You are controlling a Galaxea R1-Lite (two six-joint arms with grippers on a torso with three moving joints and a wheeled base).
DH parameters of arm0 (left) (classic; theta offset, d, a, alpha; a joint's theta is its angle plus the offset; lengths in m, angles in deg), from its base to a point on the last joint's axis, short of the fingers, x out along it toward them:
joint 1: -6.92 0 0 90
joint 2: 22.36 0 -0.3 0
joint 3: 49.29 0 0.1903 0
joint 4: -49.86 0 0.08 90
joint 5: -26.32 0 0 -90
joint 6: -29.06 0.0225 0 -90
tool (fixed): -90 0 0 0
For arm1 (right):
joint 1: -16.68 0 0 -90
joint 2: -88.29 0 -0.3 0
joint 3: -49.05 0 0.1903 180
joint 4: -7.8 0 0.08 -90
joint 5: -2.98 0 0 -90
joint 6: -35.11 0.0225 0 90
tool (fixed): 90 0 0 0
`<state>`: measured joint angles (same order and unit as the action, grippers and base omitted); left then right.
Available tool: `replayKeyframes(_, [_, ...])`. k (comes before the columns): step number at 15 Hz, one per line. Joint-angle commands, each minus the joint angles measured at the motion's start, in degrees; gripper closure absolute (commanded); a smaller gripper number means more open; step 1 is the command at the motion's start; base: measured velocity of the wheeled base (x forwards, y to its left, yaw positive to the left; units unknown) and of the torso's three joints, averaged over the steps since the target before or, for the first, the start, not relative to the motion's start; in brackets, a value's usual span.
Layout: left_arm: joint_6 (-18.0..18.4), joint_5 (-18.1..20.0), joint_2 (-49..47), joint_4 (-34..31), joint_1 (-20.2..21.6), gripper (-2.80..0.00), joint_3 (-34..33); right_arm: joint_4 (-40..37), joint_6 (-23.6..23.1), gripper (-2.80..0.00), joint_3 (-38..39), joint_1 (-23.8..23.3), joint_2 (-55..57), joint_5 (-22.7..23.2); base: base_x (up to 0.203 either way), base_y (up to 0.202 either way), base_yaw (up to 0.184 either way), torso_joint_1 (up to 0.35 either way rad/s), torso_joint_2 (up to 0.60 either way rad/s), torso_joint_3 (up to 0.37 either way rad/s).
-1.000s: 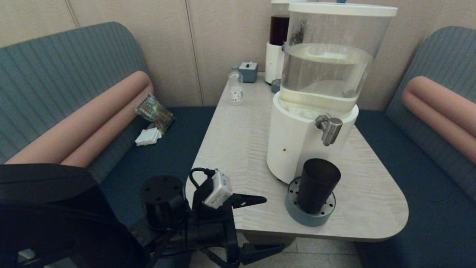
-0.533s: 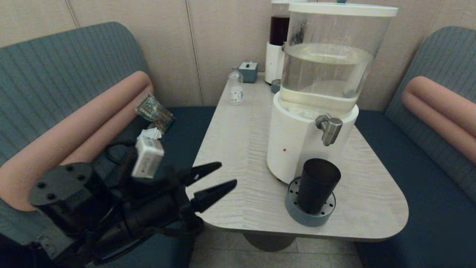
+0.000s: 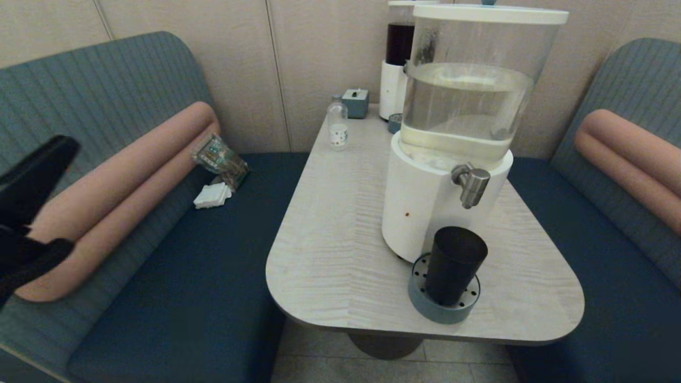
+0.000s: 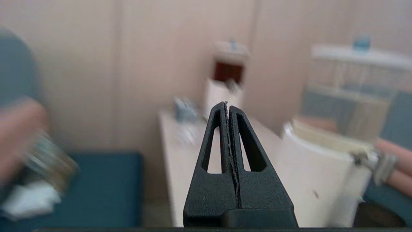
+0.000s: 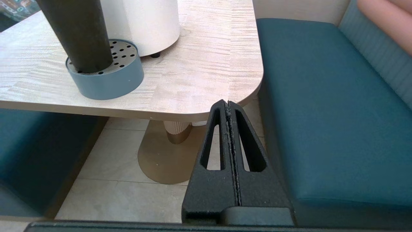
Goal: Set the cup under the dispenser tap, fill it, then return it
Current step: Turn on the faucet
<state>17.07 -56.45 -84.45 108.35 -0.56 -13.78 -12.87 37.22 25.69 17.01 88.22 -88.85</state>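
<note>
The cup (image 3: 454, 271) is standing upright on the round blue-grey perforated drip tray (image 3: 444, 308) near the front edge of the table (image 3: 330, 250), just below and slightly in front of the dispenser tap (image 3: 472, 183); I cannot tell whether it is holding any liquid, since its dark wall is hiding the inside. The tap is jutting from the white base (image 3: 420, 207) of the large clear tank (image 3: 471, 90), which is sitting a little over half full of water under a white lid. Behind it a narrower dispenser (image 3: 398, 53) is holding dark liquid, and a small clear bottle (image 3: 337, 123) is standing near the far end of the table beside a small blue box (image 3: 355, 102). I am holding my left gripper (image 4: 228, 106) out over the left bench, well apart from the cup, with its fingers pressed together on nothing. My right gripper (image 5: 228, 104) is hanging low beside the table's front corner, fingers likewise closed and empty.
</note>
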Motion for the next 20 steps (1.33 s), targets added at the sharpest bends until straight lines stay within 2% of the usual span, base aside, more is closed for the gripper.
replayKeyframes(1, [-0.1,0.5,16.5,-6.3,4.2,0.0,-0.5,0.0,0.0,0.0,0.8,0.0,-0.1,0.0,0.0,0.0,0.0,0.0,0.0,0.0])
replayKeyframes(4, [0.0,1.6,31.8,-26.4,5.6,0.0,1.0,0.0,0.0,0.0,0.8,0.0,-0.1,0.0,0.0,0.0,0.0,0.0,0.0,0.0])
replayKeyframes(6, [1.0,4.0,42.3,-42.4,5.9,0.0,2.6,0.0,0.0,0.0,0.8,0.0,-0.2,0.0,0.0,0.0,0.0,0.0,0.0,0.0])
replayKeyframes(8, [3.9,7.9,52.4,-57.1,6.5,0.0,3.0,0.0,0.0,0.0,0.8,0.0,-0.1,0.0,0.0,0.0,0.0,0.0,0.0,0.0])
replayKeyframes(9, [6.4,9.9,57.4,-64.9,6.8,0.0,2.5,0.0,0.0,0.0,0.8,0.0,-0.1,0.0,0.0,0.0,0.0,0.0,0.0,0.0])
replayKeyframes(10, [11.0,11.1,60.6,-73.5,7.1,0.0,1.0,0.0,0.0,0.0,0.8,0.0,-0.2,0.0,0.0,0.0,0.0,0.0,0.0,0.0])
replayKeyframes(11, [17.1,11.4,62.1,-78.4,7.2,0.0,-2.6,0.0,0.0,0.0,0.8,0.0,-0.1,0.0,0.0,0.0,0.0,0.0,0.0,0.0])
replayKeyframes(13, [20.3,7.9,62.1,-78.7,7.4,0.0,-9.6,0.0,0.0,0.0,0.8,0.0,-0.2,0.0,0.0,0.0,0.0,0.0,0.0,0.0])
replayKeyframes(16, [20.5,-6.1,62.1,-80.6,7.5,0.0,-11.9,0.0,0.0,0.0,0.8,0.0,-0.2,0.0,0.0,0.0,0.0,0.0,0.0,0.0])
replayKeyframes(18, [19.1,-6.4,62.1,-83.9,7.5,0.0,-12.1,0.0,0.0,0.0,0.8,0.0,-0.2,0.0,0.0,0.0,0.0,0.0,0.0,0.0])
replayKeyframes(20, [19.5,-6.5,62.1,-84.5,7.5,0.0,-12.0,0.0,0.0,0.0,0.8,0.0,-0.1,0.0,0.0,0.0,0.0,0.0,0.0,0.0])
